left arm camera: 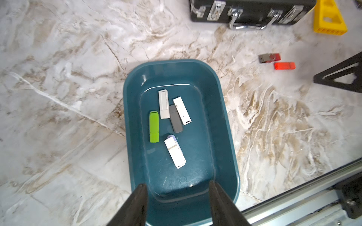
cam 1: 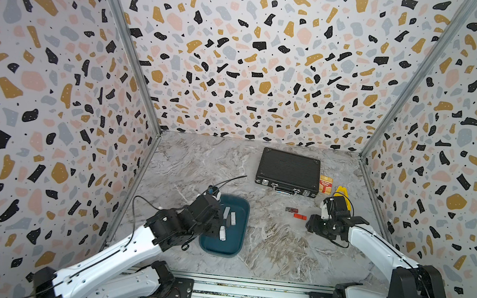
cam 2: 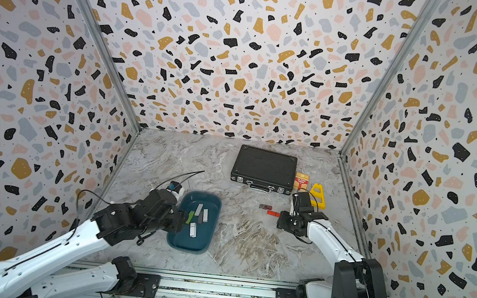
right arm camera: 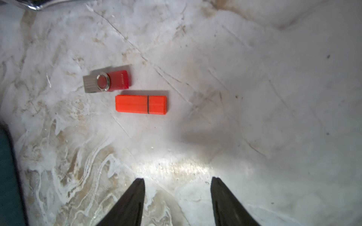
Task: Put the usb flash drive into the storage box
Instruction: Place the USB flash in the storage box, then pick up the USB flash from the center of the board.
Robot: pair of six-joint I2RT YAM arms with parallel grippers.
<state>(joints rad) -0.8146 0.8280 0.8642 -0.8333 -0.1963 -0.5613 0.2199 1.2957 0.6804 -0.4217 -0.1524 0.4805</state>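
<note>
Orange drive [right arm camera: 141, 104] lies just ahead of the spread, empty right gripper [right arm camera: 177, 178]: straddle its long sides, avoiding the red drive [right arm camera: 106, 81] beside it.

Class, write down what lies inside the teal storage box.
In the storage box: a green stick, a grey stick and three white sticks. One white stick overlaps the grey stick, hiding part of it.

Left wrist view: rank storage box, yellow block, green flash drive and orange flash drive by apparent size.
1. storage box, by far.
2. yellow block, cut by the frame edge.
3. green flash drive.
4. orange flash drive; farther from the camera, so its true size against the green is unsure.
</note>
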